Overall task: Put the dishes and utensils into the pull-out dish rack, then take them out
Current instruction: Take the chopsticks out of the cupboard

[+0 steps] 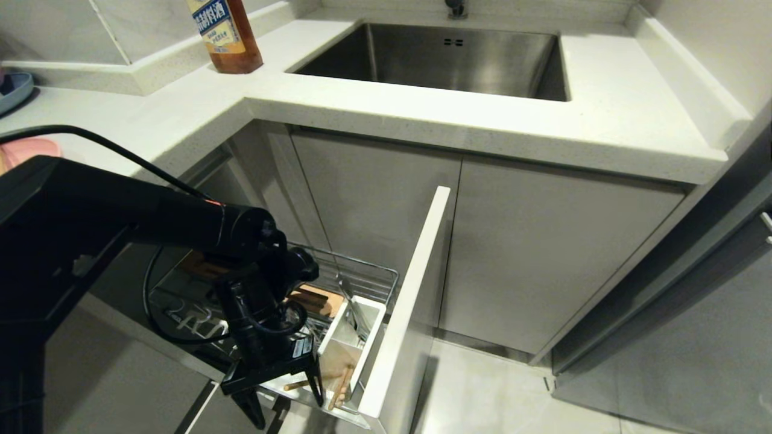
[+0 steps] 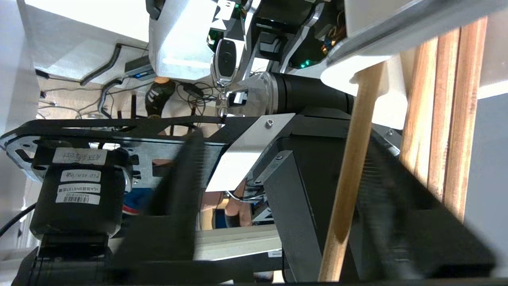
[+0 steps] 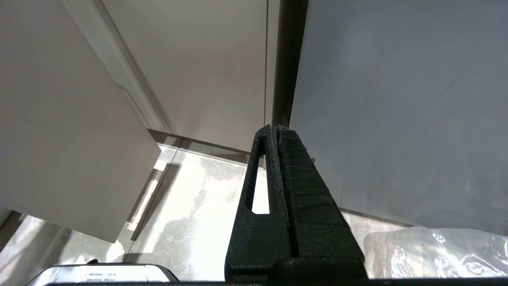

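A white stone counter (image 1: 422,114) runs across the kitchen, with a steel sink (image 1: 458,57) sunk into it and a brown sauce bottle (image 1: 224,33) standing at its back corner. At the counter's far left edge lie a pale-pink plate (image 1: 24,150) and, behind it, a blue dish (image 1: 13,90), each only partly in view. Under the counter the pull-out dish rack (image 1: 362,280) stands drawn out, its pale grey front panel (image 1: 407,301) edge-on and the chrome wire behind it. A white utensil cup (image 1: 338,349) sits in the rack just inside the panel; a silver metal utensil (image 1: 353,307) leans in its far compartment and the wooden chopsticks (image 1: 339,386) stand in the near one. The black left arm reaches down over the rack, and the left gripper (image 1: 283,401) hangs beside the cup – its jaws stand apart, with one chopstick (image 2: 349,178) between the fingers (image 2: 178,186) in the left wrist view; whether it is gripped I cannot tell. The right gripper (image 3: 276,131) is parked low by the cabinet doors, fingers pressed together – nothing in them
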Robot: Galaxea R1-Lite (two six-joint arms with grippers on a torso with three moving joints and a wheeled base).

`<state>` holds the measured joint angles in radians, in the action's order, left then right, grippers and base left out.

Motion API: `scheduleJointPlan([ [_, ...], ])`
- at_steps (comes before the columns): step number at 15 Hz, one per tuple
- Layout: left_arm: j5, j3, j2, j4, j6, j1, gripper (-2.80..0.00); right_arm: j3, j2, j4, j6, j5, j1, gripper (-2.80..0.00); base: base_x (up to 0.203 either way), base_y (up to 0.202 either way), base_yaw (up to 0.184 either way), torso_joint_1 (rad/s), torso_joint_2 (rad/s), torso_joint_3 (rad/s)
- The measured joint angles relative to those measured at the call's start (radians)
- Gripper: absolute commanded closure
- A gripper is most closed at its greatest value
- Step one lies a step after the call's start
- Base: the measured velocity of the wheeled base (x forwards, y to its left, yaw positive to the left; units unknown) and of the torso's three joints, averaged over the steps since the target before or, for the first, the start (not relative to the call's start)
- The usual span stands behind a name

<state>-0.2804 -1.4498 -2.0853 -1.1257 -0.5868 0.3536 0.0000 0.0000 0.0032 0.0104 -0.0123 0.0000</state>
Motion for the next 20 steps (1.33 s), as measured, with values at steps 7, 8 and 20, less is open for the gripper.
scheduleJointPlan([
  [7, -0.003, 0.009, 0.003, -0.002, -0.003, -0.004, 0.0, 0.0, 0.0, 0.0, 0.0, 0.0, 0.0, 0.0, 0.0, 0.0, 0.0, 0.0, 0.0, 0.0],
  [8, -0.003, 0.01, 0.004, -0.003, -0.004, -0.003, 0.0, 0.0, 0.0, 0.0, 0.0, 0.0, 0.0, 0.0, 0.0, 0.0, 0.0, 0.0, 0.0, 0.0],
  [20, -0.009, -0.069, 0.147, -0.123, -0.029, 0.026, 0.0, 0.0, 0.0, 0.0, 0.0, 0.0, 0.0, 0.0, 0.0, 0.0, 0.0, 0.0, 0.0, 0.0],
])
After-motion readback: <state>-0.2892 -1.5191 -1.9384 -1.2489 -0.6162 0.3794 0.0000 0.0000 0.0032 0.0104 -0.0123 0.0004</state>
